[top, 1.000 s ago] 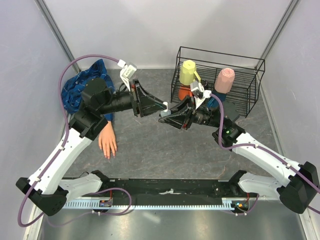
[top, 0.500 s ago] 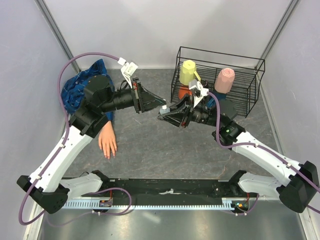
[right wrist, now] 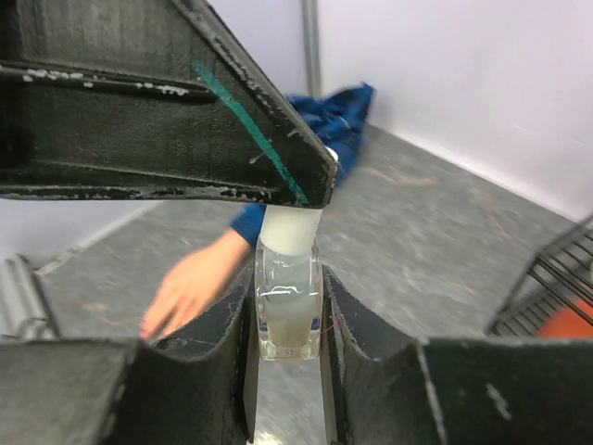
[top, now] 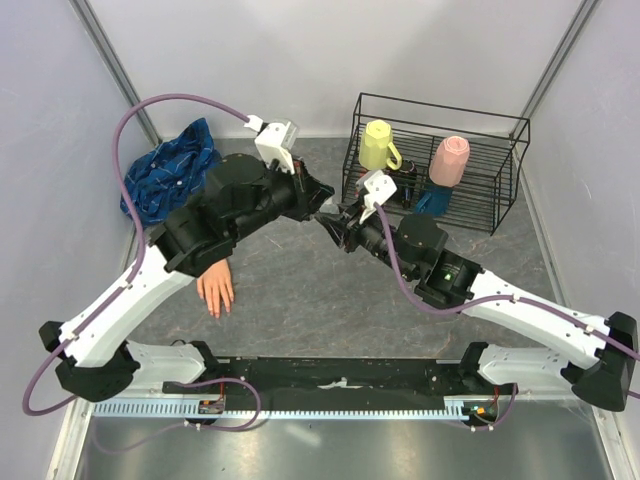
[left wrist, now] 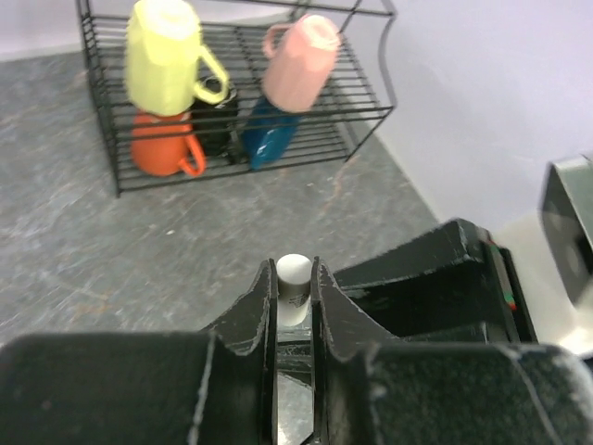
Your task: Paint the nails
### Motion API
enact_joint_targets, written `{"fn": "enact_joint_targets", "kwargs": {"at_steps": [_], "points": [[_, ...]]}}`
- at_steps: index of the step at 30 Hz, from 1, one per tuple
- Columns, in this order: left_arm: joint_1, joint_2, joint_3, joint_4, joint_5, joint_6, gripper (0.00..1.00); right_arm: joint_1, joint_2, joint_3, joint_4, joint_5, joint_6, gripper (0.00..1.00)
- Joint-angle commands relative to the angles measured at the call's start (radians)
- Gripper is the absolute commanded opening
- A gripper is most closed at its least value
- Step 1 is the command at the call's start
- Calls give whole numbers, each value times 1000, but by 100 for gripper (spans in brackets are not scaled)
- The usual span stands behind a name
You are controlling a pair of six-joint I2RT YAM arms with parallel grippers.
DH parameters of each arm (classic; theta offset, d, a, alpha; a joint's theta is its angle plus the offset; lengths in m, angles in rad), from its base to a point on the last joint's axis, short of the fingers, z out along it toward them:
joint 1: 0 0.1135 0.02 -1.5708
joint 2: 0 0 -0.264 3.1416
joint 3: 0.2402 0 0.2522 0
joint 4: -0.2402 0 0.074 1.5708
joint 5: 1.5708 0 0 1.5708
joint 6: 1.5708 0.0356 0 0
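A small clear bottle (right wrist: 289,315) of pale liquid stands between the fingers of my right gripper (right wrist: 287,276), which is shut on its glass body. My left gripper (left wrist: 295,271) is shut on the bottle's white cap (left wrist: 294,274) from the side. In the top view the two grippers meet tip to tip, left gripper (top: 318,203) over right gripper (top: 333,224), and they partly hide the bottle. The peach mannequin hand (top: 215,287) lies palm down to the left, its blue plaid sleeve (top: 170,172) behind it. Its nails are too small to make out.
A black wire rack (top: 500,130) stands at the back right with a yellow mug (top: 377,145), a pink mug (top: 449,160), and an orange mug (left wrist: 162,146) and a blue mug (left wrist: 269,139) lower down. Walls close in on both sides.
My left gripper has closed on the bottle's cap. Both arms have shifted and turned, the left elbow swinging right and the right wrist moving left, with the bottle still held between them.
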Motion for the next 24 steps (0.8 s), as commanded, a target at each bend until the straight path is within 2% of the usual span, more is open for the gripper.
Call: {"fn": "enact_joint_targets", "kwargs": {"at_steps": [1, 2, 4, 5, 8, 13, 18, 19, 24], "points": [[-18, 32, 36, -39, -48, -2, 10, 15, 16, 15, -14, 3, -91, 0], [-16, 29, 33, -36, -34, 1, 25, 15, 11, -2, -3, -20, -88, 0], [-16, 15, 36, -30, 17, 23, 40, 17, 2, -11, 17, -103, -92, 0], [-15, 9, 36, -30, 27, 29, 51, 14, -1, -21, 22, -126, -88, 0], [18, -31, 30, -22, 115, 50, 67, -3, -13, -28, 35, -213, -69, 0], [100, -97, -1, -4, 308, 46, 72, -84, -15, -33, 57, -460, 17, 0], [177, -125, 24, -57, 507, 58, 67, -193, -26, -62, 114, -646, 132, 0], [179, -122, 34, -74, 523, 64, 65, -201, -26, -61, 112, -667, 138, 0], [180, -53, 137, -240, 548, 95, 64, -219, -20, -45, 89, -713, 138, 0]]}}
